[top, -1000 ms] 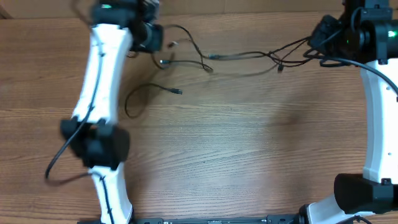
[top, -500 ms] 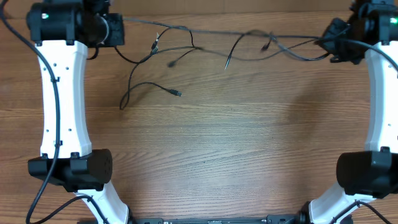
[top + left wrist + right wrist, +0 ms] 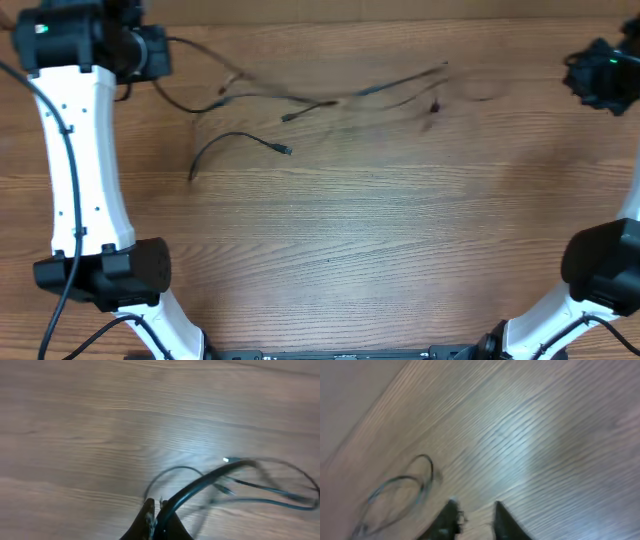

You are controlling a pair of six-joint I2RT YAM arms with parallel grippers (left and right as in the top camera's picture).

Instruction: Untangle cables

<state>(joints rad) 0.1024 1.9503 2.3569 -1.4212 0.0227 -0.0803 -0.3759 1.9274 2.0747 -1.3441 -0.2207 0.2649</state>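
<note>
Cables (image 3: 210, 476) pinched in left end effector (image 3: 156, 506), right end effector (image 3: 474, 507) spread apart

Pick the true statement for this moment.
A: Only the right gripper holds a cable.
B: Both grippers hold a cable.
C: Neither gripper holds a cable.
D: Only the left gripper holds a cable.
D: in the left wrist view the left gripper is pinched shut on a cable, while the right gripper has its fingers apart with nothing between them.

Black cables (image 3: 210, 476), brown wood-grained table (image 3: 400, 230)
</note>
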